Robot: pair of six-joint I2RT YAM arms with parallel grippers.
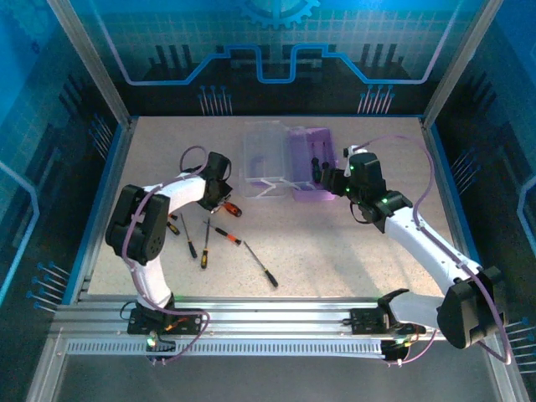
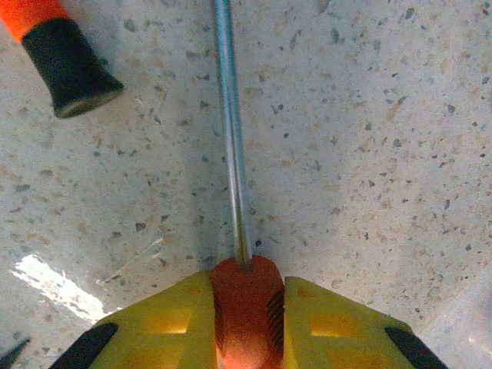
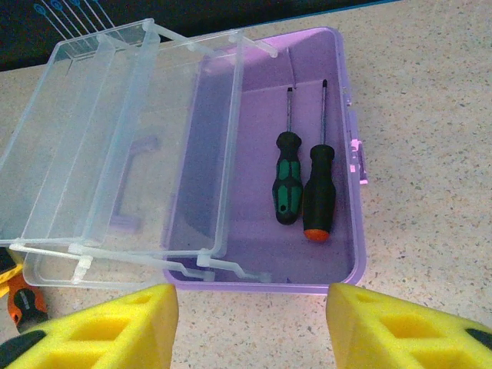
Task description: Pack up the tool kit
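The tool kit (image 1: 314,167) lies open at the back middle, its purple base (image 3: 269,277) beside the clear lid and trays (image 3: 115,154). In the base lie a green-handled screwdriver (image 3: 288,181) and a black one with an orange end (image 3: 319,192). My right gripper (image 3: 250,323) hovers open just in front of the base's near rim, holding nothing; from above, that right gripper (image 1: 328,178) is at the case's right side. My left gripper (image 2: 247,284) is shut on the orange handle of a screwdriver (image 2: 231,131) whose shaft lies over the table. From above, this left gripper (image 1: 219,199) is left of the case.
Several loose screwdrivers (image 1: 205,243) lie on the speckled table in front of the left arm, one further right (image 1: 261,268). Another orange-black handle (image 2: 61,54) lies close to the left gripper. Blue-edged walls (image 1: 109,167) bound the table.
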